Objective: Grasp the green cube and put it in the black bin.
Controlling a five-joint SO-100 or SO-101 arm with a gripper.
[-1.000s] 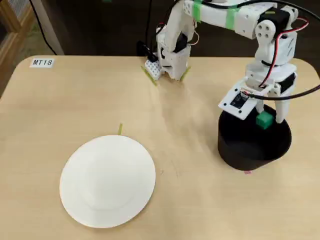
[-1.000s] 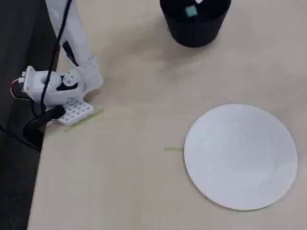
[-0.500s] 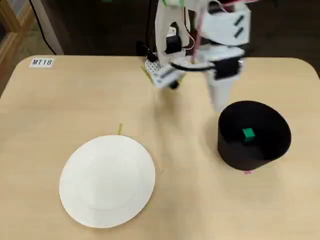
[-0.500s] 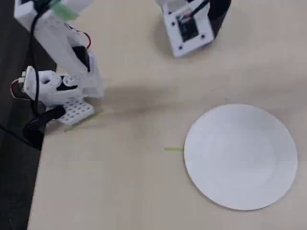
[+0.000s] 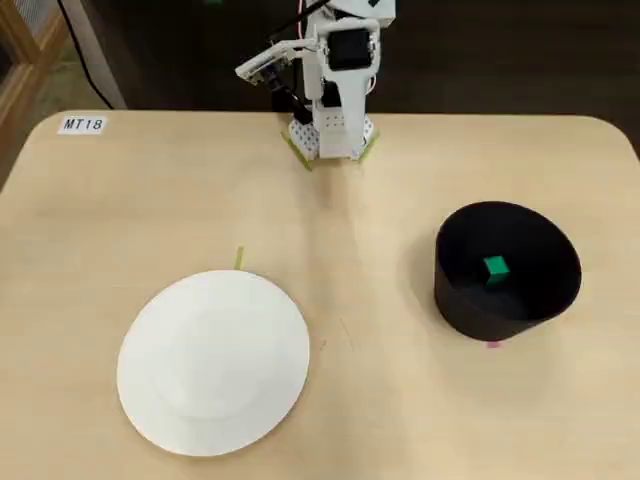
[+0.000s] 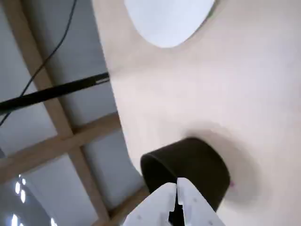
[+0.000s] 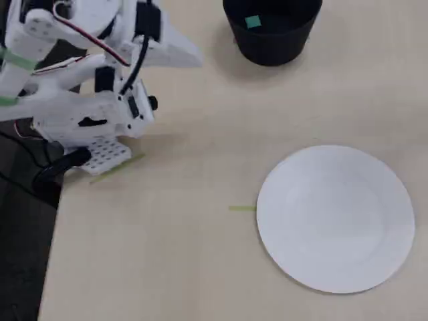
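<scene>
Resting on the floor of the black bin (image 5: 508, 272) near the desk's (image 5: 400, 400) right edge in a fixed view, the green cube (image 5: 495, 268) looks delivered. The fingers (image 6: 177, 187) are pressed together and empty, folded back at the desk's far edge. What remains is probably just parking the arm steadily, clear of the bin.

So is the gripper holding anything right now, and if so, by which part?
Nothing is held. The gripper is shut and empty, pulled back near the arm's base, and the green cube lies inside the black bin.
</scene>
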